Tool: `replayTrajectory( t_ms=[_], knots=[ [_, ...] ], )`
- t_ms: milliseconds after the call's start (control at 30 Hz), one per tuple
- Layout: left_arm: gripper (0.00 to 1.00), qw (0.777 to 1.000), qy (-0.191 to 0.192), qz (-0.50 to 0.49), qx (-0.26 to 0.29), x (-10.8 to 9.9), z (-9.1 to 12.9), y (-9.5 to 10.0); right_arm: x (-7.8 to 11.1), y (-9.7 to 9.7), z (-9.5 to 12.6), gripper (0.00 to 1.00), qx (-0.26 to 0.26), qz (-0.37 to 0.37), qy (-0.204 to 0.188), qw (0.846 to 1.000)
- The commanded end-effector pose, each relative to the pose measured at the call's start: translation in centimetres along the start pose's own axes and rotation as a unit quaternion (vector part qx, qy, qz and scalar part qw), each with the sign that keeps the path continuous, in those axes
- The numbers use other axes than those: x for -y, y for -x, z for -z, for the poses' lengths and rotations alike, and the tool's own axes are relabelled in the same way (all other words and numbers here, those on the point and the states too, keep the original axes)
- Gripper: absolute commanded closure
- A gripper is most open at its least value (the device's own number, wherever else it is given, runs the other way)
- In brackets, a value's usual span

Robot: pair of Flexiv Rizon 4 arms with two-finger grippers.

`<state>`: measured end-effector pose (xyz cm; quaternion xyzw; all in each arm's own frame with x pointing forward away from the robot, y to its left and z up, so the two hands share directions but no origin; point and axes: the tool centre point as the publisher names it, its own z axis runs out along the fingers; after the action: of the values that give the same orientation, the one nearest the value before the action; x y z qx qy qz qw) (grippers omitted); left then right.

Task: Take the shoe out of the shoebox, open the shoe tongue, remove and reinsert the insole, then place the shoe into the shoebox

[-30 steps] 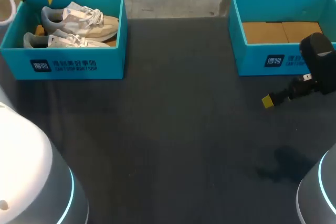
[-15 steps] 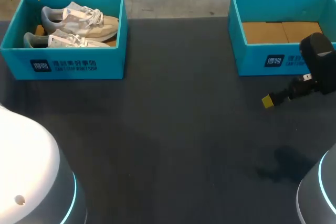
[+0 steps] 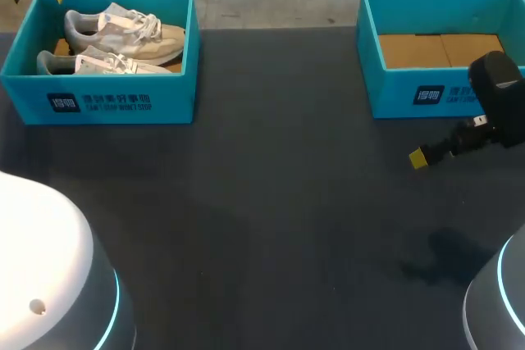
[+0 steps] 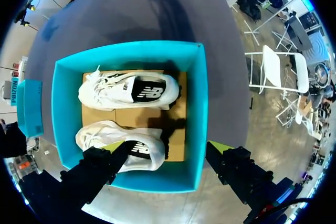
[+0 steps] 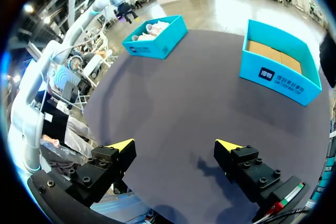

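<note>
The dark desk [image 3: 262, 227] is nearest. Over it hangs the right gripper [image 5: 176, 144], fingers wide apart and holding nothing. From above, only one of its yellow tips shows. Farther back, the right box [image 3: 426, 92] shows bare cardboard. The left shoebox [image 3: 98, 100] holds two shoes [image 3: 123, 30] side by side. The left gripper [image 4: 167, 146] hangs above it, fingers apart. One finger hides part of a shoe.

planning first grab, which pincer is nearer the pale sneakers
Left. The left pincer hangs over the teal cardboard shoebox holding the pale lace-up sneakers; the right pincer is far off, beside the empty teal box.
</note>
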<state>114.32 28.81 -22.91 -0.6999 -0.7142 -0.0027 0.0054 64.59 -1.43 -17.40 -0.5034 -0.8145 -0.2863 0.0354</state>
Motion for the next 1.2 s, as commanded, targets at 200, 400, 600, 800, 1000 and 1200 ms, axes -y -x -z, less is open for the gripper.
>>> replayTrajectory(
  t_ms=[200,400,600,800,1000,1200],
  knots=[
    [0.00,1.000,0.016,-0.004,0.001,3.5,-0.5,-1.5,0.2,0.0,0.0,0.00,0.001,0.000,0.002,1.000],
    [0.00,0.999,0.020,-0.034,0.003,6.2,-1.0,-2.0,0.2,0.0,0.0,0.00,0.001,0.000,0.002,1.000],
    [0.00,0.998,0.020,-0.052,0.001,7.9,-2.0,-1.6,0.2,0.0,0.0,0.00,0.001,0.000,0.002,1.000],
    [0.33,0.998,0.011,-0.066,0.006,8.7,-3.1,-1.4,0.2,0.0,0.0,0.00,0.001,0.000,0.002,1.000],
    [0.45,0.996,0.004,-0.085,0.004,8.9,-4.6,-1.0,0.2,0.0,0.0,0.00,0.001,0.000,0.002,1.000],
    [0.46,0.995,0.008,-0.099,0.002,8.8,-6.4,-0.8,0.2,0.0,0.0,0.00,0.001,0.000,0.002,1.000]
  ],
)
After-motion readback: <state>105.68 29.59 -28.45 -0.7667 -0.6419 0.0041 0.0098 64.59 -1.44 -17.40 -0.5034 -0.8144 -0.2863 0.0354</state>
